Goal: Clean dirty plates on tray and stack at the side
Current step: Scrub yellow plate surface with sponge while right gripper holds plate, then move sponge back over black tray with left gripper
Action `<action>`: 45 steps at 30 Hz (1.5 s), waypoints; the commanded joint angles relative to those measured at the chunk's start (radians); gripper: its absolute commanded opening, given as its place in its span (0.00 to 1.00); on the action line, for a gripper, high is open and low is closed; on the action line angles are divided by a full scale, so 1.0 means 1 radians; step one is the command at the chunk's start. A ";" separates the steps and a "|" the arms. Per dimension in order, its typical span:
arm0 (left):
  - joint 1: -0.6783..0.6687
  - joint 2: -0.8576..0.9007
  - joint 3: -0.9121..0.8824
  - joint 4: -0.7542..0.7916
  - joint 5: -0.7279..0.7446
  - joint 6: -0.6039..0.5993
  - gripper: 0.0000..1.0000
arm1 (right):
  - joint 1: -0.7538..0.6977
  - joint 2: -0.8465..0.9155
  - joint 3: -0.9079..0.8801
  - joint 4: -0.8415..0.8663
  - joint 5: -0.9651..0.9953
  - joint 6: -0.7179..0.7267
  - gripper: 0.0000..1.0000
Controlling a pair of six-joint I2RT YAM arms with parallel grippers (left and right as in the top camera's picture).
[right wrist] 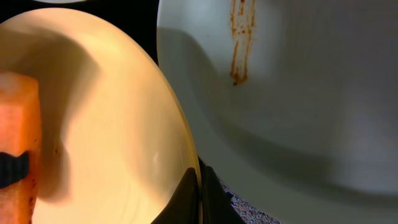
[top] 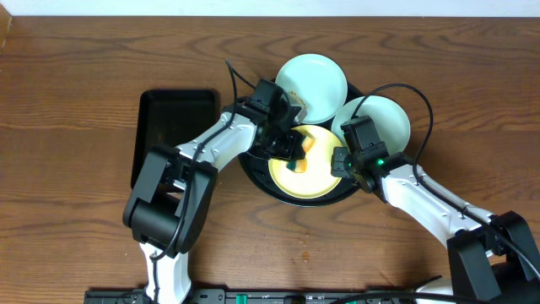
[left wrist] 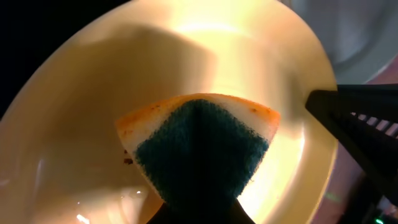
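Overhead camera: fixed above, facing straight down from a distance; it takes in the dark brown wood-grain tabletop (top: 67, 59), both arms, the large round black glossy tray (top: 260, 184) and the small rectangular black tray (top: 173, 118). Left wrist camera: set very close, looking down into the pale yellow glossy round plate (left wrist: 68, 130), which nearly fills the frame, with the orange-and-blue sponge (left wrist: 199, 149) directly ahead. Right wrist camera: equally close, sighting along that yellow plate's rim, with the pale mint-blue glossy round plate (right wrist: 311, 130) to its right. All three views share the yellow plate. The sponge appears in each, only at the left edge in the right wrist view.
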 commanded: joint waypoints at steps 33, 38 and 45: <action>-0.081 0.014 -0.011 -0.041 -0.155 -0.122 0.08 | -0.005 0.009 0.006 -0.002 0.004 -0.012 0.01; -0.086 0.014 -0.011 -0.011 -0.069 -0.122 0.08 | -0.005 0.009 0.006 -0.002 0.004 -0.012 0.01; -0.049 -0.033 -0.003 -0.008 -0.061 -0.121 0.08 | -0.005 0.009 0.006 0.000 0.003 -0.012 0.02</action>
